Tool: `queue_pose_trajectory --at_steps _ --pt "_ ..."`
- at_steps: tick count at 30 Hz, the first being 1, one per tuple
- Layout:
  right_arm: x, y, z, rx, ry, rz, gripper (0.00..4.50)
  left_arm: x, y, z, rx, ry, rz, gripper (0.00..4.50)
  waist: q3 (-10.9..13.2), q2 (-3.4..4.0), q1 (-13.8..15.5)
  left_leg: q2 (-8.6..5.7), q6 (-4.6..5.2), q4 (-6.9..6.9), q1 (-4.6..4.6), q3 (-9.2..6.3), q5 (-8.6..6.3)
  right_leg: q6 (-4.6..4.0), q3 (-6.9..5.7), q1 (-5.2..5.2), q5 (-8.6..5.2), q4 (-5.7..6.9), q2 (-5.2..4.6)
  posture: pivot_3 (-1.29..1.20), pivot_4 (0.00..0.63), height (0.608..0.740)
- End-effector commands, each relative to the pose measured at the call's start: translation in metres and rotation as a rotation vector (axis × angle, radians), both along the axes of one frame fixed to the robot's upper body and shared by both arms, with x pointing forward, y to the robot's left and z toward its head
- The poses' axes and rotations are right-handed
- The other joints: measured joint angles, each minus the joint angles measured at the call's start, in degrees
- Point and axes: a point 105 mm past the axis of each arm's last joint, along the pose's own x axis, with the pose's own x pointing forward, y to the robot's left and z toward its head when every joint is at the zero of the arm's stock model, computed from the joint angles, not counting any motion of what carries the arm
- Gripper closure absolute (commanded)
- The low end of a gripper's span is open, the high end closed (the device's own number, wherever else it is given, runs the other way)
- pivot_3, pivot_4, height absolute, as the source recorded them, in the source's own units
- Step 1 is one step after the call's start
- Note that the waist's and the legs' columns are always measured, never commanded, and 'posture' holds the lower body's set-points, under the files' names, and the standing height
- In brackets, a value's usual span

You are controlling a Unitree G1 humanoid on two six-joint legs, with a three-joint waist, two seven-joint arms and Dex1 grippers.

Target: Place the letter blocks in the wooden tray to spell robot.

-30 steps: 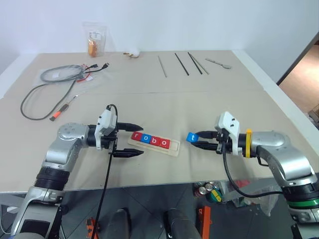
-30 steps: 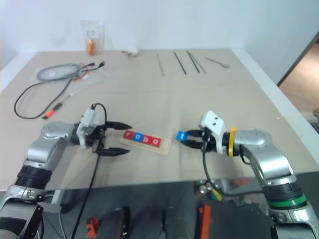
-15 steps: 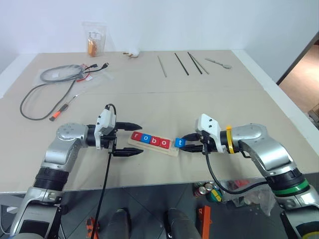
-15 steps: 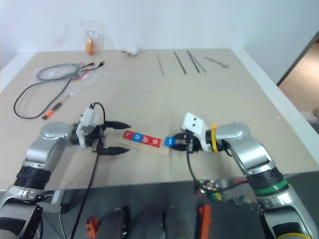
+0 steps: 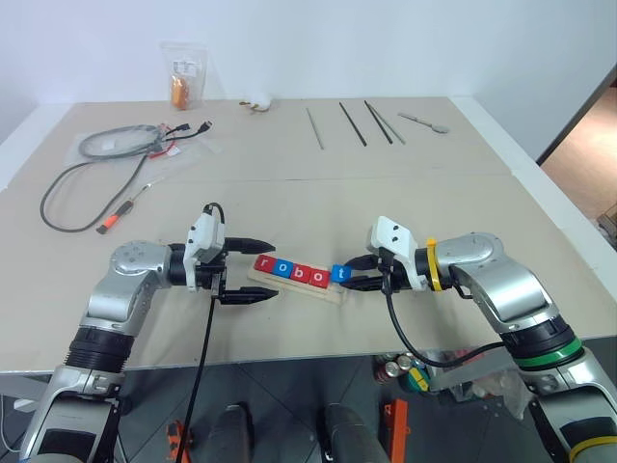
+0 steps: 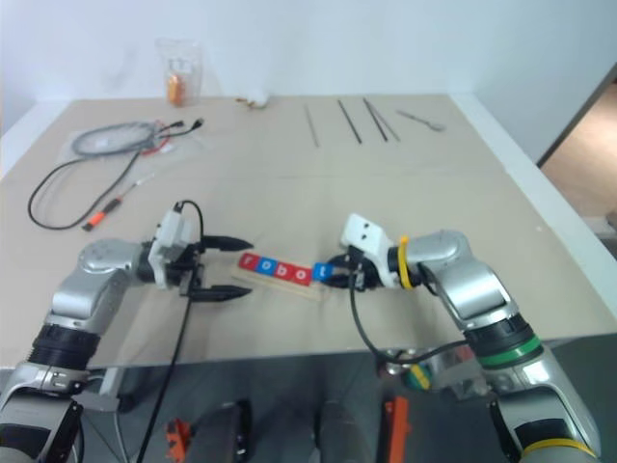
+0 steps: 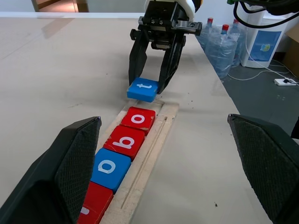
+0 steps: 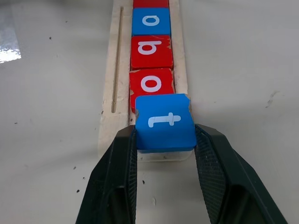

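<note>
Here the right gripper (image 8: 164, 135) is clamped on the blue "t" block (image 8: 164, 122), one finger on each side edge, holding it over the near end of the wooden tray (image 8: 106, 116). Directly beyond the gripper, four letter blocks already sit in the tray's recess: the red "o" block (image 8: 151, 84) touching or nearly touching the held tile, then the red "b" block (image 8: 151, 48), the blue "o" block (image 8: 150, 21), and at the far end the red "r" block (image 5: 263, 262). The "t" appears slightly raised and overlapping the last vacant slot rather than seated. The step in hand is judged to be the final placement; the next move calls for lowering the tile flat into that slot, flush against the red "o", then releasing it. Past the tray's far end, the left gripper (image 5: 258, 270) hovers with its fingers spread wide and nothing between them, just beside the tray on the counter (image 5: 405, 183).
</note>
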Motion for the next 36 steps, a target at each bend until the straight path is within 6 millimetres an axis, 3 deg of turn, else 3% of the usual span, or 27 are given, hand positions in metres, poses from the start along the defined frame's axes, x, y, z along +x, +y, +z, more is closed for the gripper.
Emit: queue_pose_trajectory --at_steps 1,29,31,36 --pt "-0.003 0.001 0.005 -0.022 -0.024 0.026 3.32 -0.001 0.004 0.013 -0.020 -0.053 0.005 0.00 0.00 0.00 0.01 0.00 0.00 0.00 0.00 0.00 0.00 0.00 0.00 0.00 0.00 0.00 0.00 0.00 0.150 0.740" --pt "0.010 0.014 -0.006 -0.117 -0.008 0.090 3.32 -0.002 0.002 0.008 -0.026 -0.057 0.017 0.00 0.00 0.00 -0.10 0.01 0.00 0.01 0.05 0.00 0.00 -0.05 -0.01 0.00 0.04 0.03 0.02 0.00 0.150 0.740" --pt "0.011 0.014 -0.005 -0.114 -0.008 0.090 2.31 -0.002 0.002 0.008 -0.026 -0.058 0.017 0.00 0.00 0.00 -0.10 0.01 0.00 0.01 0.05 0.00 0.00 -0.05 -0.01 0.00 0.04 0.03 0.02 0.00 0.150 0.740" --pt "0.016 0.012 -0.001 -0.105 -0.012 0.073 0.65 -0.002 0.002 0.008 -0.024 -0.058 0.016 0.00 0.00 0.00 -0.04 0.01 0.00 0.00 0.04 0.01 0.00 -0.02 0.00 -0.01 0.02 0.03 0.01 0.00 0.150 0.740"
